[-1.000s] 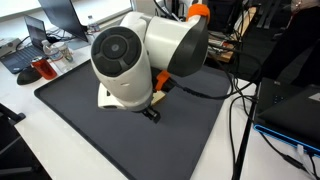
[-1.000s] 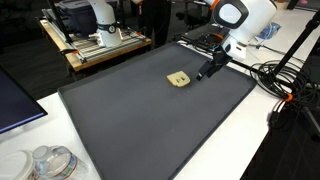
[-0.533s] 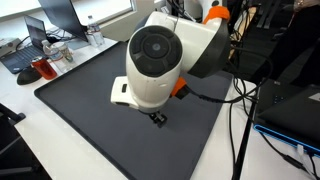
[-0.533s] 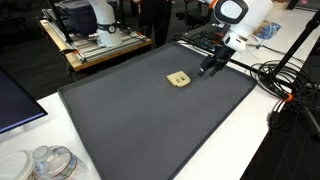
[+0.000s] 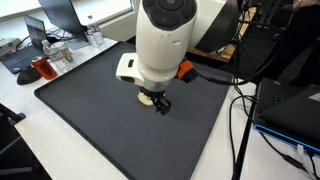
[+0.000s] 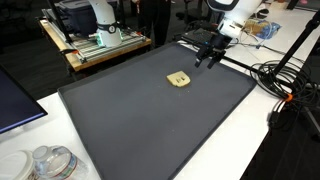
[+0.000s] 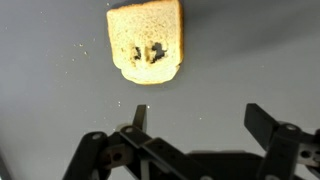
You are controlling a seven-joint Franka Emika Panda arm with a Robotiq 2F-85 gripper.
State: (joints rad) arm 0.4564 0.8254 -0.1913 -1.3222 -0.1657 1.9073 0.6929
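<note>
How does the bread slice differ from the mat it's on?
Colour: the bread slice is pale tan with a browner crust, while the mat is dark grey.
Size: the bread slice is small, and the mat spreads far wider on every side of it.
Surface: the bread slice has two dark marks near its centre, while the mat looks plain.
Both lie flat.
</note>
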